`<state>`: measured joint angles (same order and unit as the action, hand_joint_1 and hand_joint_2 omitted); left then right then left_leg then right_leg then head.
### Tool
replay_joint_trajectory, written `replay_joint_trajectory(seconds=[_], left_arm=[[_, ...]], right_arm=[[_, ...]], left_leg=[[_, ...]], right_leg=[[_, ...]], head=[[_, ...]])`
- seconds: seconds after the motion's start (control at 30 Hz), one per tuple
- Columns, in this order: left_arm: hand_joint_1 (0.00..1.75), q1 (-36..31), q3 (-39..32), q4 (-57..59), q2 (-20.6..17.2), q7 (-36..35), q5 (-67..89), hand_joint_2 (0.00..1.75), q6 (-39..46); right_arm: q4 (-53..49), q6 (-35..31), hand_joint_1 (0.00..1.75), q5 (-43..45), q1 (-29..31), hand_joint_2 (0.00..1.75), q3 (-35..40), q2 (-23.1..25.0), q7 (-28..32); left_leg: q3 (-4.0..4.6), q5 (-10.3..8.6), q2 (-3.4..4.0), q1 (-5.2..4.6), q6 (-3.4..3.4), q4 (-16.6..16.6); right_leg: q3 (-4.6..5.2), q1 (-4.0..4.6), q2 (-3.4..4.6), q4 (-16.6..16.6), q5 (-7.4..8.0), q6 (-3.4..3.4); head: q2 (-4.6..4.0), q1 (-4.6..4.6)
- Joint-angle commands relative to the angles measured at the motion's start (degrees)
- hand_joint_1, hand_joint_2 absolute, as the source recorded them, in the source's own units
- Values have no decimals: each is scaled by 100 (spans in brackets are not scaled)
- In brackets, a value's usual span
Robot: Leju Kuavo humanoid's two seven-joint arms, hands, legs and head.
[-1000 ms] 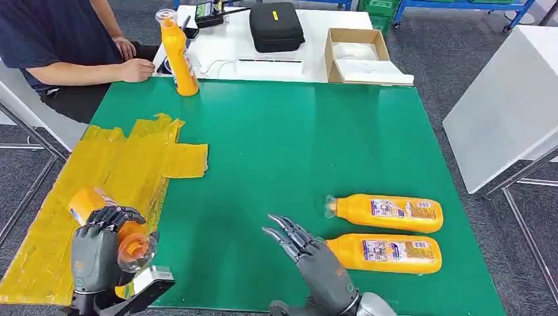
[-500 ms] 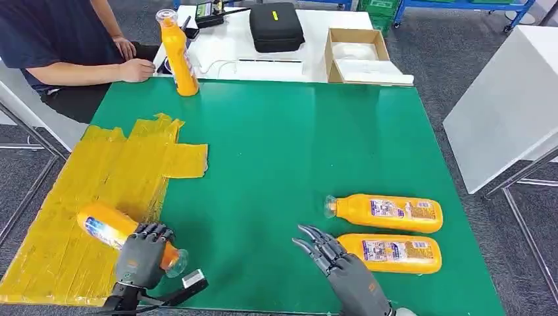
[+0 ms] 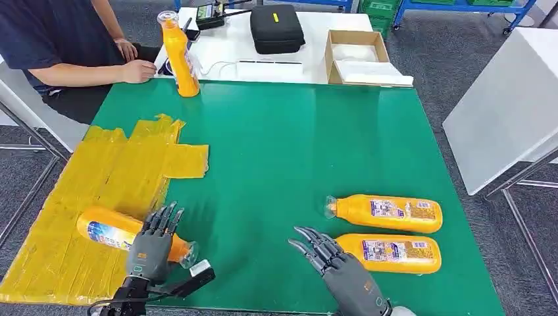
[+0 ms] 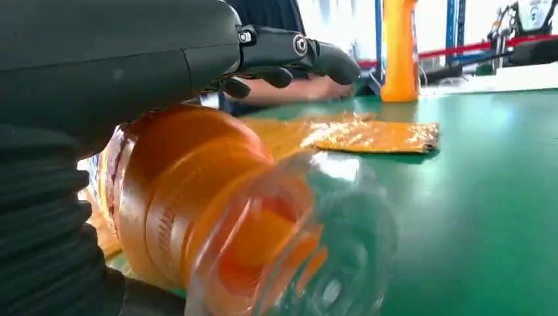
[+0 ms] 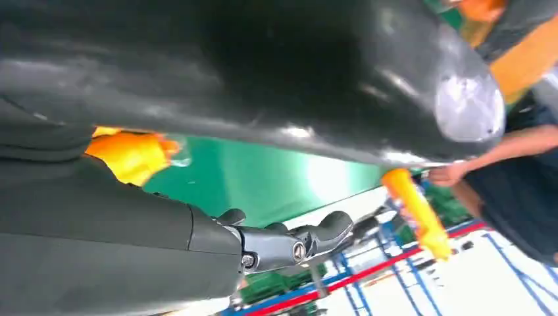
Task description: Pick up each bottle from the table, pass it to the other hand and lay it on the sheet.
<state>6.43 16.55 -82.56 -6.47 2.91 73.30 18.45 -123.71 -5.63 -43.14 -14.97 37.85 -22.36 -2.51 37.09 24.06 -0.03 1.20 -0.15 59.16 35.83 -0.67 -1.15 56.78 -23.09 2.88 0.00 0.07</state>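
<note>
A person (image 3: 52, 39) in a dark blue top sits at the far left corner of the green table (image 3: 276, 151), one hand resting just past its edge; behind the green table stands a white table (image 3: 309, 46); on it lie a black zipped case (image 3: 276, 26) and, near it, an open cardboard box (image 3: 358, 56) with white stuff inside; a white board (image 3: 507, 105) leans at the right; the floor (image 3: 434, 46) is grey carpet.

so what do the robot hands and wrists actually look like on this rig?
Both are dark grey, many-fingered, with slim black segmented fingers. The left robot hand has a small orange mark on its back, and a black wrist camera block with a white tag below it. The right robot hand bears a similar orange mark, with a silver arm segment at the wrist. Wrist views show a ribbed grey cover and a metal screw joint on a finger.
</note>
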Motion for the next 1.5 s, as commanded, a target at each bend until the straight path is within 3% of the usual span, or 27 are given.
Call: replay_joint_trajectory(seconds=[0.03, 0.17, 0.27, 0.63, 0.77, 0.87, 1.07, 1.13, 1.17, 1.23, 1.33, 1.4, 1.5], left_arm=[[0, 487, -563, -1759, 496, 649, -1420, 0, -245], [0, 577, -1006, -2605, 1066, 1340, -2712, 0, -159], [0, 532, -1082, -2616, 1221, 1506, -2964, 0, -15], [0, 363, -954, -2538, 1242, 1683, -3015, 0, 357], [0, 328, -867, -2517, 1052, 1531, -2739, 0, 452], [0, 472, -970, -2288, 1086, 1583, -2844, 0, 489], [0, 379, -1066, -2625, 1300, 1467, -3731, 0, 172], [0, 632, -1395, -2736, 1415, 1555, -5838, 0, -785], [0, 686, -1503, -2776, 1455, 1604, -5879, 0, -893], [0, 708, -1539, -2791, 1472, 1617, -5875, 0, -933], [0, 828, -1684, -3011, 1523, 1456, -7391, 0, -1733], [0, 980, -1790, -3235, 1547, 1585, -7839, 0, -1949], [0, 1146, -1825, -3442, 1536, 1632, -8039, 0, -2134]], right_arm=[[249, -818, 0, -809, -303, 175, 740, -361, -959], [222, -1465, 0, -1770, -163, 175, 1273, -780, -2034], [268, -1437, 0, -2137, -136, 175, 1203, -767, -2320], [561, -1232, 0, -1967, 47, 175, 1042, -721, -2314], [506, -1030, 0, -1795, -4, 175, 865, -785, -2143], [497, -1281, 0, -1780, -277, 175, 866, -974, -2134], [289, -1119, 0, -2071, -168, 175, 915, -1020, -2410], [82, -1612, 0, -2229, -682, 175, 986, -1713, -3092], [26, -1897, 0, -2264, -745, 175, 1115, -1986, -3237], [14, -2016, 0, -2275, -761, 175, 1175, -2103, -3297], [-30, -2369, 0, -2107, -726, 175, 1130, -2518, -3749], [27, -2515, 0, -1773, -829, 175, 693, -2694, -3695], [243, -2274, 0, -900, -1219, 175, -567, -2377, -2822]], left_leg=[[-2, 9, 0, 3, 6, 5], [4, 14, 5, -2, 10, 8], [9, 10, 12, -1, 9, 3], [-12, 11, 11, -5, 12, -9], [-16, 12, 12, -6, 14, -9], [3, 5, 5, -4, 9, -8], [-2, 12, 11, -4, 11, -3], [-4, 13, 6, -5, 12, -2], [8, 11, 1, -7, 11, 0], [-2, 18, 8, -11, 15, 3], [2, 18, 14, -7, 15, 1], [10, 20, 21, -13, 18, 2], [-7, 30, 31, -17, 24, 5]], right_leg=[[-4, 4, 5, 1, -7, -8], [2, -1, 7, 6, -13, -7], [7, 0, 13, 0, -5, -6], [-11, -1, 14, -9, -6, -9], [-14, -3, 16, -7, -7, -10], [2, -2, 4, -6, -3, -6], [-1, -2, 12, -1, -8, -8], [-4, -3, 9, 1, -10, -9], [6, -5, 1, 3, -11, -4], [0, -9, 9, 6, -15, -4], [0, -7, 15, -2, -12, -1], [14, -12, 22, 5, -9, 2], [-1, -16, 35, 3, -14, 0]], head=[[0, 0], [0, 0], [0, 0], [0, 0], [0, -2], [0, 0], [0, 0], [0, 0], [0, 2], [0, 2], [0, -4], [0, 2], [0, 0]])
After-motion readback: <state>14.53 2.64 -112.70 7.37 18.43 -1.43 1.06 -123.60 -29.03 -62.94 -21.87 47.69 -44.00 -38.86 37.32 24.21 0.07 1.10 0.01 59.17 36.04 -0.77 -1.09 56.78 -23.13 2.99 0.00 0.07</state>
